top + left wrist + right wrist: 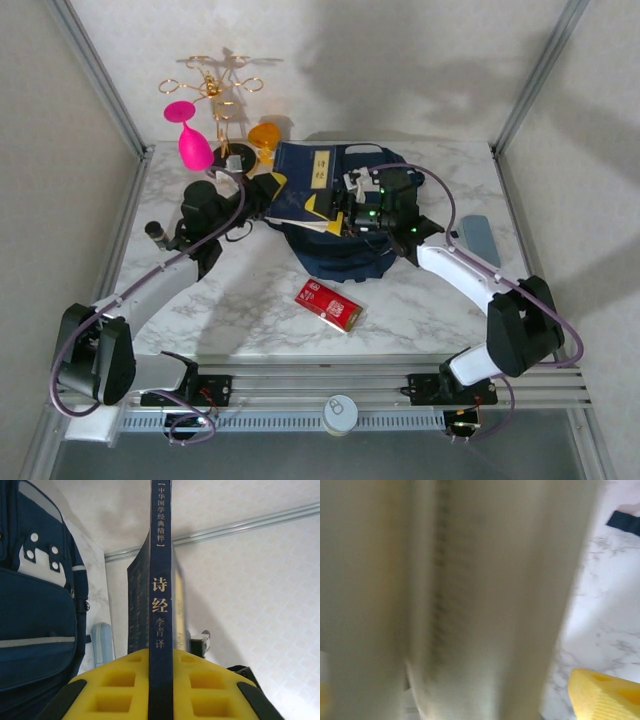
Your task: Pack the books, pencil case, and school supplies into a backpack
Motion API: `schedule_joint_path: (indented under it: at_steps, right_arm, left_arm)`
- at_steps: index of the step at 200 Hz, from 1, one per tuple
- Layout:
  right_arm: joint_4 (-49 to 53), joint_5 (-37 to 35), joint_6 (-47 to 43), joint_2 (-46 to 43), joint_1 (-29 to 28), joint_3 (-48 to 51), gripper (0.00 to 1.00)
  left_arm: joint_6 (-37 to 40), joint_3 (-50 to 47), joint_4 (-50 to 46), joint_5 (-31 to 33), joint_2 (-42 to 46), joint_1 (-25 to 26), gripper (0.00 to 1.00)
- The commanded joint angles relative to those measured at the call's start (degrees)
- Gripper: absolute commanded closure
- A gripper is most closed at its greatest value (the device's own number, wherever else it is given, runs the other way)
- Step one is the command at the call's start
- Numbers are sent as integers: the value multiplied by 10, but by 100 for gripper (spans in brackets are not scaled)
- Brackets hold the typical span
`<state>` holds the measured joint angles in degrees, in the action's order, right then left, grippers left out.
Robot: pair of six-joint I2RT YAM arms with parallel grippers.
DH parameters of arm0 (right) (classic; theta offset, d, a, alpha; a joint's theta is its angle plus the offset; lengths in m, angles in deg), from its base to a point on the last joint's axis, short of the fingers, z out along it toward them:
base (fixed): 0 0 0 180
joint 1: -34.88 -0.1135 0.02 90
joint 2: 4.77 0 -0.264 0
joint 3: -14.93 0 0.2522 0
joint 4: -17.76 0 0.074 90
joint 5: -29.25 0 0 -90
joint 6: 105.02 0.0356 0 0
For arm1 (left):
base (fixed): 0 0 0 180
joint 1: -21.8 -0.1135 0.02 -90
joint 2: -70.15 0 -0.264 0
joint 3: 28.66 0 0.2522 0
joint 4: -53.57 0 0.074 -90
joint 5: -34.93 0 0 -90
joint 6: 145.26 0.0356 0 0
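Left gripper [160,662]: closest to its wrist camera; yellow fingers [115,690] were clamped on the spine of the navy booklet [161,595], which stood on edge between them.
Table [240,300]: marble top that carried everything.
Backpack [345,258]: lay mid-table between the two arms; its front pockets showed just beside the booklet in the left wrist view.
Right gripper [332,206]: was over the backpack on the booklet's other side. Its jaws stood wide, and the one finger [602,695] in sharp view was clear of the blurred page edges, so it gripped nothing.
Navy booklet: was held over the backpack's far end with its yellow label up; whether its lower edge was inside the opening could not be told.
Red box [328,304]: lay flat on the table on the near side of the backpack, apart from it and unpacked.
Pencil case [478,240]: lay on the table to the right of the backpack, unpacked.
Progress: judged partway. The booklet looked to be on its way in, carried by the left gripper alone. The red box and pencil case were left to pack.
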<state>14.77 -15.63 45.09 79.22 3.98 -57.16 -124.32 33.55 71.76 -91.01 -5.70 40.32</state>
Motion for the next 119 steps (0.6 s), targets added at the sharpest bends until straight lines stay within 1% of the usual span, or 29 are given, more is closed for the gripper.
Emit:
schedule_joint_path:
  at_steps: [1, 25, 43, 62, 85, 103, 119]
  right_arm:
    - [-109, 46, 61, -22, 14, 15, 20]
    - [-114, 54, 62, -25, 27, 24, 35]
    - [-106, 51, 52, -27, 30, 24, 46]
    - [-57, 37, 21, -24, 32, 16, 55]
    - [-29, 31, 8, -20, 33, 11, 71]
    - [3, 22, -14, -24, 35, 1, 83]
    - [50, 6, -45, -32, 39, -10, 90]
  left_arm:
    - [14, 22, 29, 15, -8, 9, 100]
    - [31, 24, 11, 18, -18, 13, 100]
    - [54, 32, -30, 29, -21, 15, 100]
    - [69, 39, -49, 33, -25, 19, 100]
    - [76, 47, -51, 31, -31, 29, 100]
    - [95, 59, -76, 34, -34, 36, 100]
    - [105, 70, -93, 35, -38, 41, 100]
